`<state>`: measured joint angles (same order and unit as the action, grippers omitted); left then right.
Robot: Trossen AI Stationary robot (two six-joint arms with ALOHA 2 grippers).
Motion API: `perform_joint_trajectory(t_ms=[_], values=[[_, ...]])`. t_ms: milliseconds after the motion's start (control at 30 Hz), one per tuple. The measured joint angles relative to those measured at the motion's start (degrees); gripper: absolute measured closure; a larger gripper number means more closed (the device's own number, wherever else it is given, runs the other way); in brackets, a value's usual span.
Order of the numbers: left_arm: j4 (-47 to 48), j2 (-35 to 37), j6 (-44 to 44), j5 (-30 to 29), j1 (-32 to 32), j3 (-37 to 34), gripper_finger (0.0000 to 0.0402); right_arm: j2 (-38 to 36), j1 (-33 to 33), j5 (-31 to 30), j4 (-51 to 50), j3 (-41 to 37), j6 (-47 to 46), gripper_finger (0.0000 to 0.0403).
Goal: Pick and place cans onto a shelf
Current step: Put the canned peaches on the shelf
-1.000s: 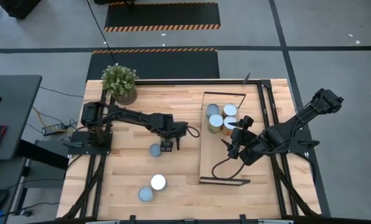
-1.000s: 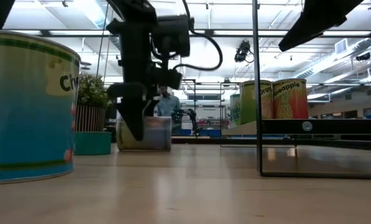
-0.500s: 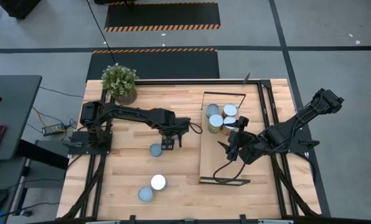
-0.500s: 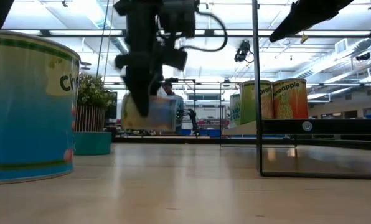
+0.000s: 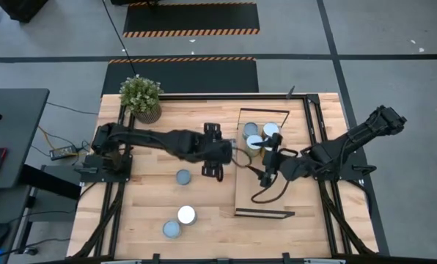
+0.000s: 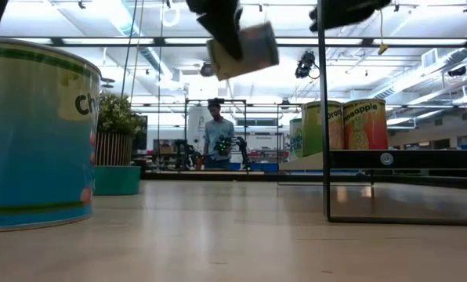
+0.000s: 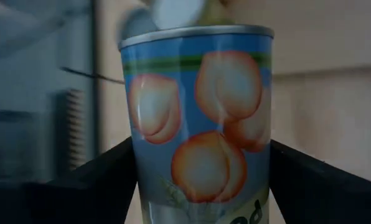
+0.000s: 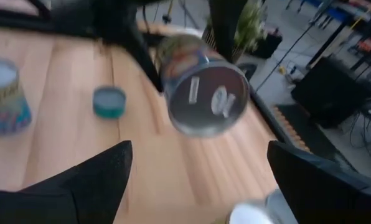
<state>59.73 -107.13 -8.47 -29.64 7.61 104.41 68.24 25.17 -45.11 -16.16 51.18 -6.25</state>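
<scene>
My left gripper [image 5: 213,170] is shut on a peach-label can [image 7: 201,124], high above the table, just left of the shelf [image 5: 251,194]. The low view shows that can [image 6: 245,48] tilted near the top of the picture. My right gripper [image 5: 266,170] hangs open over the shelf, facing the held can's round end [image 8: 204,96], with nothing between its fingers. Several cans [image 5: 259,137] stand upright on the shelf's far end. Three more cans [image 5: 182,177] [image 5: 186,215] [image 5: 171,229] rest on their bases on the tabletop. My left gripper pinches the can's side wall [image 7: 139,180] between its two fingers [image 7: 104,180], one on each opposite side of the label. The fingers slant down from above and lie across the can. The can is lifted clear of the table and tilted.
A potted plant [image 5: 141,99] stands at the table's far left corner. One large-looking can [image 6: 30,133] sits right before the low camera. The shelf's black frame post [image 6: 324,110] rises beside the shelved cans [image 6: 343,124]. A person [image 6: 216,141] stands in the room behind.
My left gripper has lifted the peach can off the table, risen high and gone toward the shelf at the right, tipping as it rose. The can, lying on its side before, is now tilted. My right gripper has drifted slightly toward the left gripper.
</scene>
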Motion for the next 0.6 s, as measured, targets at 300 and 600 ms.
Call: perform_joint_trajectory(t_ms=[300, 600], values=[[-4.5, -0.6, -1.5, -21.8, 4.9, 0.0, 0.0087, 0.0, -2.7, 0.1, 18.1, 0.0, 9.8, 0.0007], [-13.2, -0.5, -8.6, -27.3, 7.2, 0.0, 0.0087, 0.1, -6.1, 1.5, 23.4, 0.0, 9.9, 0.0007]])
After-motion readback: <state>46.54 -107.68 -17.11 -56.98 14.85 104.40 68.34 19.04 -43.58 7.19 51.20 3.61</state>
